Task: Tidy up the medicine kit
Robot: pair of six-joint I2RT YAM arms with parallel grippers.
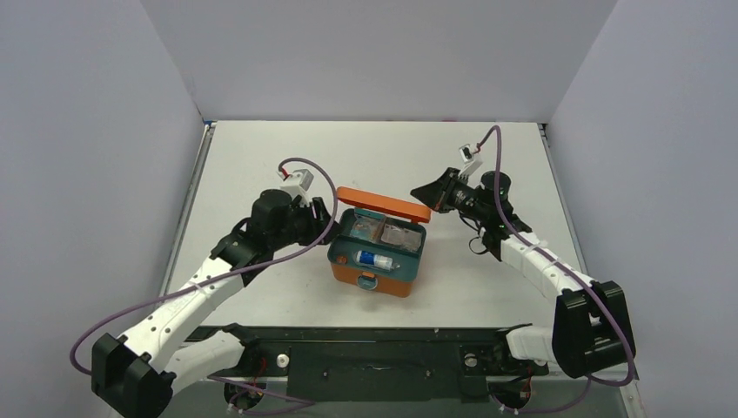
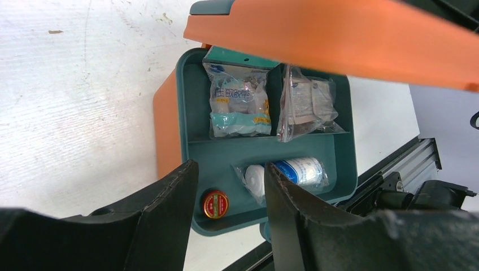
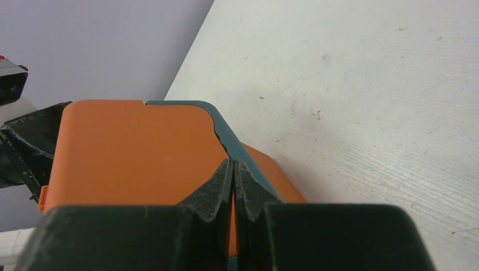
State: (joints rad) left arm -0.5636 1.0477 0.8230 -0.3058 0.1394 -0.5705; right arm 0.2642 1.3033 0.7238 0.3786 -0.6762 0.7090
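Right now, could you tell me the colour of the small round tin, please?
The round tin is red, gold-rimmed; best seen from the left wrist.

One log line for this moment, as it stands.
medicine kit: lid up | left tool: open, empty, at kit's left side | right tool: shut, at lid edge

The medicine kit (image 1: 383,204) is orange, and the tray (image 2: 254,148) inside it is teal. Just beyond the black left claw (image 2: 231,166) lies a white roll (image 2: 295,171) with blue print, and beside it a small red tin (image 2: 216,204) with gold rim. The worktop (image 1: 261,157) is white.
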